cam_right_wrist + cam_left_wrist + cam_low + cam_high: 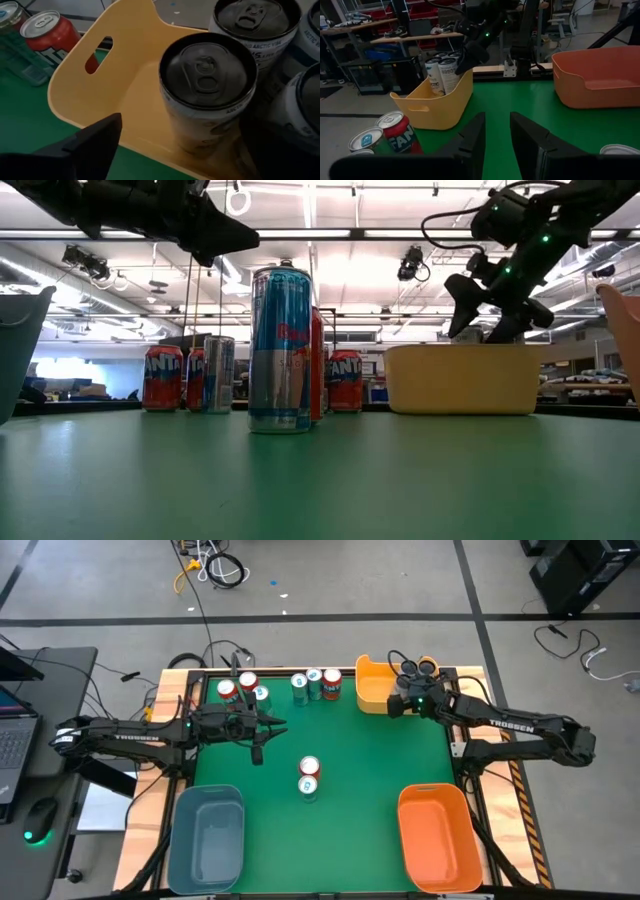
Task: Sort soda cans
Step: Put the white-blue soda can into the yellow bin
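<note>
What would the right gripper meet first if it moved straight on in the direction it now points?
Most likely the dark-topped can standing in the yellow bin. The right gripper hangs open over that bin, pointing down, and this can lies directly ahead of it. How much gap remains above the can is unclear.

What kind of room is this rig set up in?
Most likely a robotics lab or workshop: bare concrete floor with loose cables, workbenches behind the table, and a laptop beside the green work surface.
</note>
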Tool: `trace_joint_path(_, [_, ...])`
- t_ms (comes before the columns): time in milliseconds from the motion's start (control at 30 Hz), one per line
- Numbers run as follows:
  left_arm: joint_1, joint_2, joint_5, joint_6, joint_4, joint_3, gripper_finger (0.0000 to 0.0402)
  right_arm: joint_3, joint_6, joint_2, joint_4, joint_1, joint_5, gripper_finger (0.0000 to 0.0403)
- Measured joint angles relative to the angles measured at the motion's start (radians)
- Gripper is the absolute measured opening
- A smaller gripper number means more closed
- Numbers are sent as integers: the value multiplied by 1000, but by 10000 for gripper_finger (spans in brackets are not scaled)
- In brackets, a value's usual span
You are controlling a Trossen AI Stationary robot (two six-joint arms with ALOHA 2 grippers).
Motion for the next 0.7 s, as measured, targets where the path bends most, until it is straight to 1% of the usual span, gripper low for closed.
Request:
trace_joint_path(167, [0,0,0,0,0,0,94,16,-27,0,-16,1,-30,388])
trace_joint_path(333, [0,0,0,-1,0,0,94,91,-66,0,-86,26,-55,369])
trace_joint_path(533, [0,0,0,-3,0,0,94,182,-90,-1,-189,73,-61,349])
trace_joint_path(700, [0,0,0,-2,1,0,94,214,-95,-1,-201,96,-61,331])
